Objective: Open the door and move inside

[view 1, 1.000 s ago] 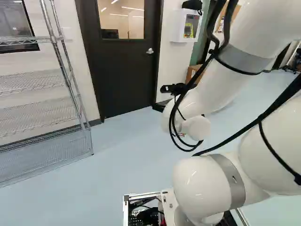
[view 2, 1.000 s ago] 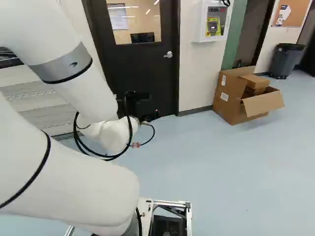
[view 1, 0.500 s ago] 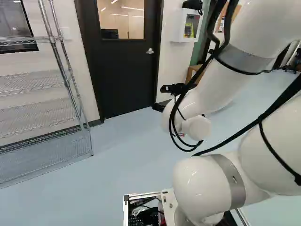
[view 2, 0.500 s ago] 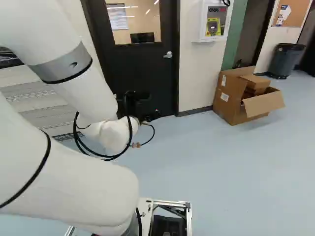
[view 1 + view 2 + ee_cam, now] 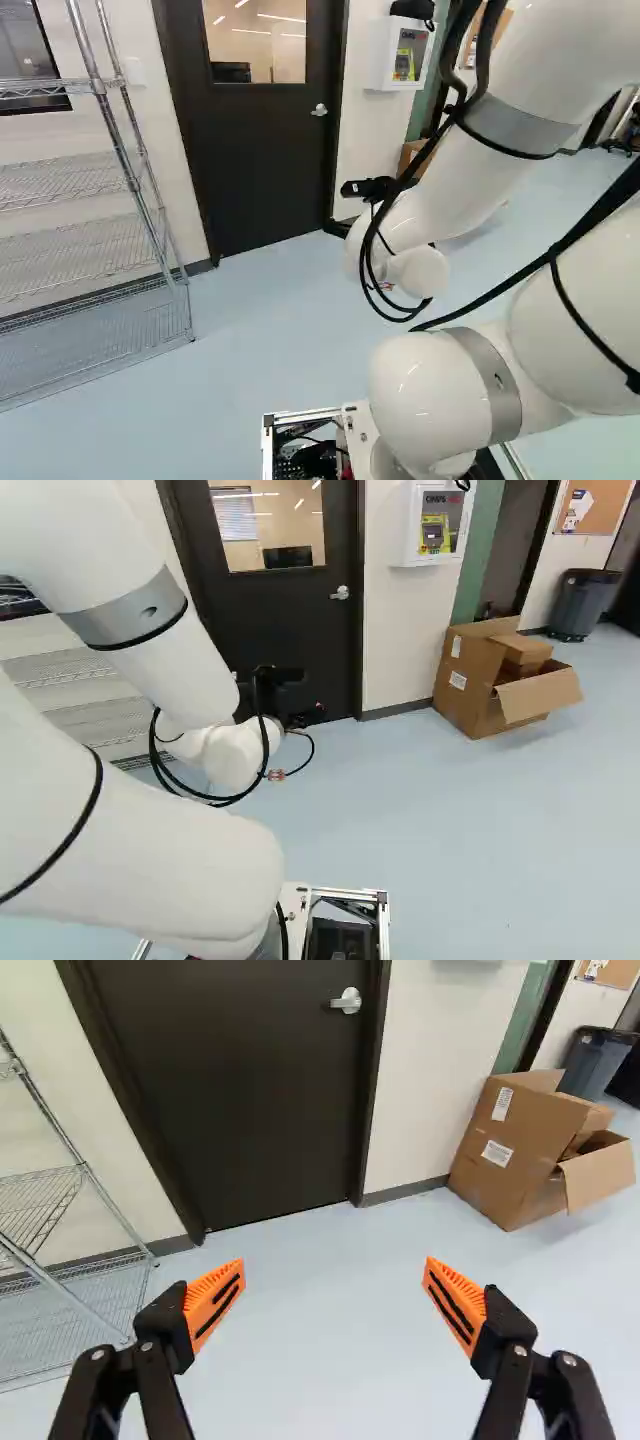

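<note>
The gripper [image 5: 305,716] is held above the floor [image 5: 330,1350], its fingers [image 5: 215,1302] spread wide apart. Ahead, the closed door [image 5: 250,1090] is seen, its handle [image 5: 347,1001] mounted on the side nearer the cardboard box [image 5: 525,1145].

"Surface?"
"Floor [image 5: 440,830]. Pale blue, smooth sheen."
"Standing on it?"
"Cardboard box [image 5: 467,685], flap hanging out. Dark bin [image 5: 582,605], farther back."
"Left base view, left side?"
"Wire rack [image 5: 131,185], mesh tiers, near corner post down on the floor."
</note>
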Robot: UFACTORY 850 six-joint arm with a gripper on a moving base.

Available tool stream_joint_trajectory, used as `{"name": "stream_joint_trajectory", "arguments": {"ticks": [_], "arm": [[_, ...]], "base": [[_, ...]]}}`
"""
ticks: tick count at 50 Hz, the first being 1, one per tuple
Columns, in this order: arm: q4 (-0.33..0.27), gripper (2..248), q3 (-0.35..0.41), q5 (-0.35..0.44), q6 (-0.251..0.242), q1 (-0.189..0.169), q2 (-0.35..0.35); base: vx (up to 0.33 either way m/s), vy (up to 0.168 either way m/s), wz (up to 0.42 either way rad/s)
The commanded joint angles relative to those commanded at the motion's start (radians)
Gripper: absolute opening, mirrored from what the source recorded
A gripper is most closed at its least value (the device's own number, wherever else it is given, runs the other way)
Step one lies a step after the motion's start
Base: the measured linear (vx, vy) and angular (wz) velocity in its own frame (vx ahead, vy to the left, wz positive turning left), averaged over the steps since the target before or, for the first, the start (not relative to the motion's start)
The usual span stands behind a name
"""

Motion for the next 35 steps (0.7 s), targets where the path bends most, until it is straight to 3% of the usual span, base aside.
{"name": "stream_joint_trajectory", "arguments": {"ticks": [35], "arm": [[0.000,247,0.000,0.000,0.000,0.000,0.000]], "base": [[0.144,-0.014,-0.008]]}}
